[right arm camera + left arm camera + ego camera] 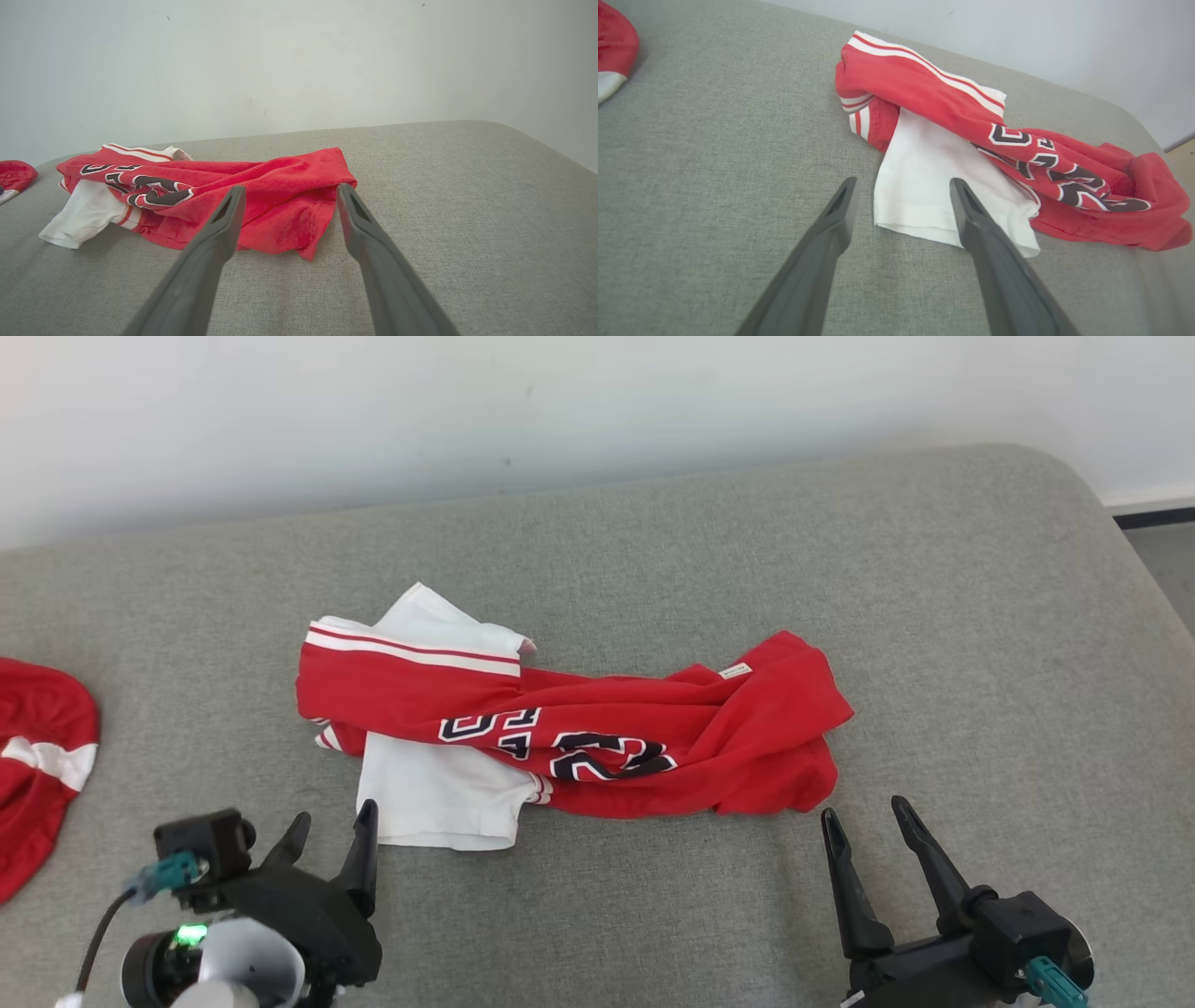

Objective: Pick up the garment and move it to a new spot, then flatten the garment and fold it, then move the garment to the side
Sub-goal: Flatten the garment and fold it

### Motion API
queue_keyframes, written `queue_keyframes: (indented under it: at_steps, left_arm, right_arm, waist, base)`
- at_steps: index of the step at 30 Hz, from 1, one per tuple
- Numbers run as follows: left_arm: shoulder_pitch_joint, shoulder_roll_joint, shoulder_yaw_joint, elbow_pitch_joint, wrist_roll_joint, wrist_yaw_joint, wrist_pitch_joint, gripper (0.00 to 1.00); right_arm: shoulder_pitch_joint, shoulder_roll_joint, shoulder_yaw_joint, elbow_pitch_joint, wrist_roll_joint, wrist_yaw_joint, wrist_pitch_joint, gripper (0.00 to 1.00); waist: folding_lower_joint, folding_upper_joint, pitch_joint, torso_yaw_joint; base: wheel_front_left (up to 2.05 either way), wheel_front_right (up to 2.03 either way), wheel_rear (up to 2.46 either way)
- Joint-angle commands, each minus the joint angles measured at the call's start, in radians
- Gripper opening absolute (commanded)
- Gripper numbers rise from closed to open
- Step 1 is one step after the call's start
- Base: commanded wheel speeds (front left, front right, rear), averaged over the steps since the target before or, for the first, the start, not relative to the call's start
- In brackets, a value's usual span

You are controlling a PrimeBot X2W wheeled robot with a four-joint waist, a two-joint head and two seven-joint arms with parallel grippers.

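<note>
Two grippers, both empty. From the left: a second red garment (37, 747) at the edge of the grey cushion (653, 523); the left gripper (334, 812), fingers spread wide just short of the white sleeve (434, 793); the bunched red jersey (597, 737) mid-cushion; the right gripper (864, 807), equally wide, near its hem. Flattening looks next: each gripper should pinch an end and pull outward. The left wrist view reveals the sleeve's doubled edge; the head view adds a small label (735, 670).

Your left gripper (336, 810) and right gripper (864, 807) have long, dark, tapered fingers (934, 868), black housings and teal plugs (168, 874). A green light (191, 933) glows on the left.
</note>
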State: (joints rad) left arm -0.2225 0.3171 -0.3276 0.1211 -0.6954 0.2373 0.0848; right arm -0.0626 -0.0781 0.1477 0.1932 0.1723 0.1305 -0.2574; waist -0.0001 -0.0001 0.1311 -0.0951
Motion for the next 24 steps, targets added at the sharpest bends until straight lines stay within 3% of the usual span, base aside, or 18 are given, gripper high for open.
queue_keyframes:
  at_steps: [1, 14, 15, 16, 17, 18, 24]
  left_arm:
    - [-0.031, 0.01, -0.009, 0.032, 0.003, -0.006, 0.023, 1.0]
    - [-0.235, -0.005, -0.083, 0.37, 0.03, -0.074, 0.11, 1.0]
    - [-0.238, -0.008, -0.089, 0.389, 0.032, -0.074, 0.121, 0.96]
    - [-0.241, -0.008, -0.097, 0.405, 0.035, -0.077, 0.129, 0.75]
    - [-0.244, -0.009, -0.102, 0.418, 0.037, -0.078, 0.135, 0.2]
    - [-0.246, -0.011, -0.104, 0.426, 0.036, -0.082, 0.131, 0.0]
    - [-0.226, -0.02, -0.076, 0.409, 0.02, -0.083, 0.045, 0.0]
  right_arm:
    - [-0.001, 0.001, 0.001, -0.003, 0.003, 0.001, -0.006, 1.0]
    - [-0.027, 0.005, -0.007, -0.008, 0.001, 0.001, -0.008, 1.0]
    - [-0.027, 0.006, -0.007, -0.008, 0.0, 0.001, -0.008, 1.0]
    - [-0.028, 0.007, -0.008, -0.007, -0.001, 0.001, -0.008, 1.0]
    - [-0.028, 0.008, -0.009, -0.005, 0.0, 0.001, -0.008, 1.0]
    - [-0.029, 0.009, -0.011, -0.004, 0.001, 0.001, -0.008, 1.0]
    - [-0.02, 0.013, -0.013, -0.003, -0.001, 0.001, -0.009, 1.0]
  waist:
    - [0.0001, 0.0001, 0.009, -0.006]
    - [0.0001, 0.0001, 0.079, -0.054]
    - [0.0001, 0.0001, 0.079, -0.054]
    - [0.0001, 0.0001, 0.078, -0.054]
    - [0.0001, 0.0001, 0.077, -0.053]
    - [0.0001, 0.0001, 0.074, -0.051]
    - [0.0001, 0.0001, 0.052, -0.032]
  base:
    - [0.0, 0.0, 0.0]
    - [0.0, 0.0, 0.0]
    - [0.0, 0.0, 0.0]
    - [0.0, 0.0, 0.0]
    - [0.0, 0.0, 0.0]
    - [0.0, 0.0, 0.0]
    - [0.0, 0.0, 0.0]
